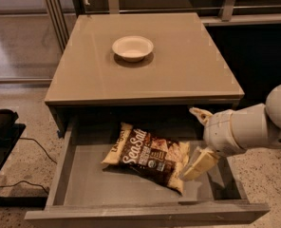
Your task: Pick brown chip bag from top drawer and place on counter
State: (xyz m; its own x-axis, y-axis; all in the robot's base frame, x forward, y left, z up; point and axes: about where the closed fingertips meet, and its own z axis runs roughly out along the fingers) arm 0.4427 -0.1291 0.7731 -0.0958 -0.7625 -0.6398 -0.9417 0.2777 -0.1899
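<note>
One gripper [190, 144], jaws seemingly wide, beside one brown chip bag [147, 156] in top drawer [107, 189].

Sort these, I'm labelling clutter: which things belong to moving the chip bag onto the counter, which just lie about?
Belong: crinkly dark-brown chip bag, in the shallow grey top drawer; glossy taupe counter; cream two-finger gripper, open, over the drawer's right side.
Lying about: round white bowl on the counter; black object on the floor.
</note>
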